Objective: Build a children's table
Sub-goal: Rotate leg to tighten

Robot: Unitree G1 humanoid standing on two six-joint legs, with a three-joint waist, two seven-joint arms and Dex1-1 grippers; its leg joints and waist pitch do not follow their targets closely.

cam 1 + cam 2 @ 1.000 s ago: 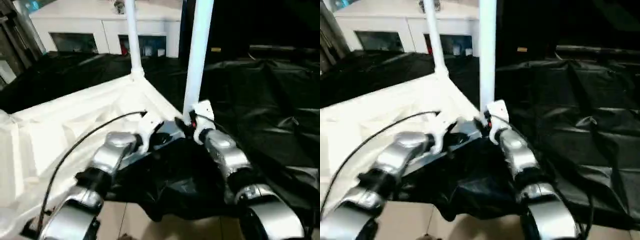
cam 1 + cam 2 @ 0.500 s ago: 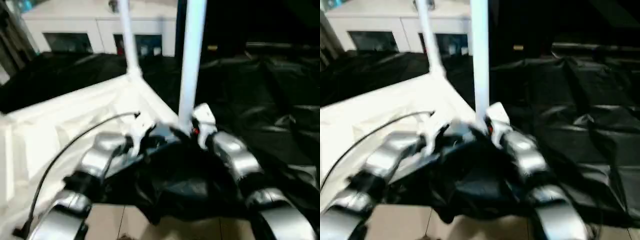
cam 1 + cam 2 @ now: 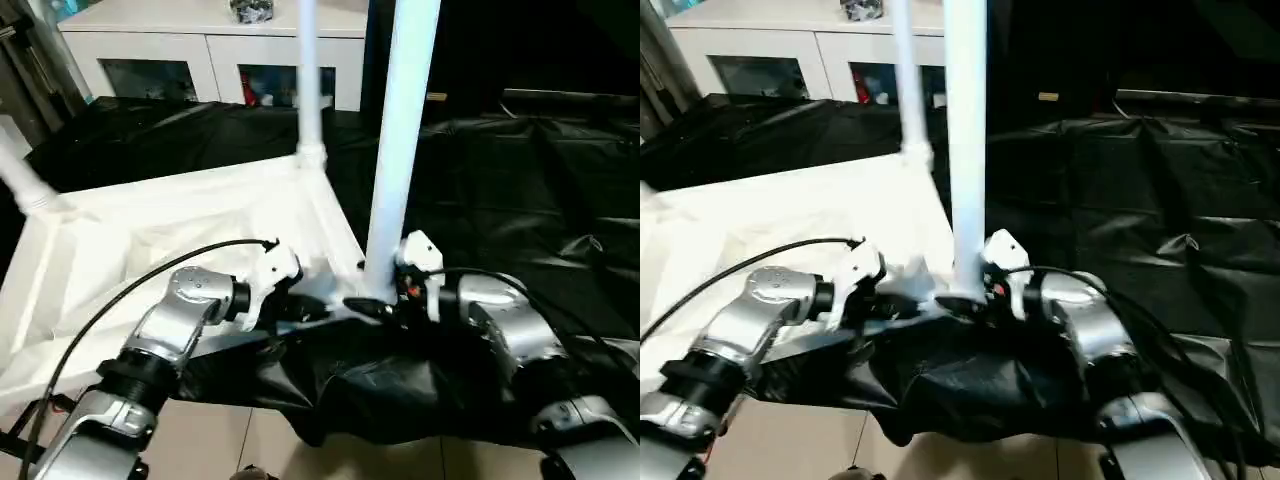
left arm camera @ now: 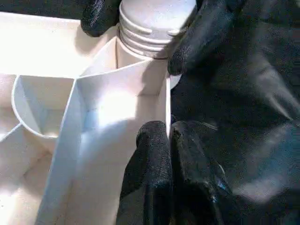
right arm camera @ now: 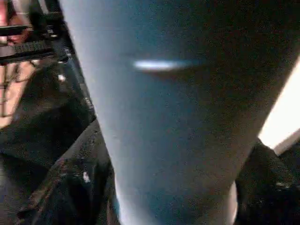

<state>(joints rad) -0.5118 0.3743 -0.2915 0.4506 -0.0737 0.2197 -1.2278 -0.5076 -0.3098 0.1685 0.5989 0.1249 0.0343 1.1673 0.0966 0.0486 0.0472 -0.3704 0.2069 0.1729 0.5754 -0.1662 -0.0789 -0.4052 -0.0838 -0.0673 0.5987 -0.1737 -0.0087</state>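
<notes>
Black cloth (image 3: 520, 180) drapes the work table. Head view: upside-down tabletop (image 3: 150, 230) at nine o'clock; near leg (image 3: 400, 150) upright, right gripper (image 3: 375, 303) clamped at its base. Left wrist: left gripper (image 4: 161, 154) pinches the socket wall (image 4: 126, 117).

My right gripper (image 3: 372, 300) sits at the foot of the near leg (image 3: 398, 150), which rises straight up from the table top's (image 3: 150, 240) closest corner; my black fingers reach in at the tube's base. My left gripper (image 3: 290, 300) lies just across from it, against the top's near edge. The top lies underside up on the black-draped work table (image 3: 520, 200). Beyond my jaws a second leg (image 3: 308, 80) stands in the far corner. Farther back is a white cabinet (image 3: 200, 50) with glass doors.
</notes>
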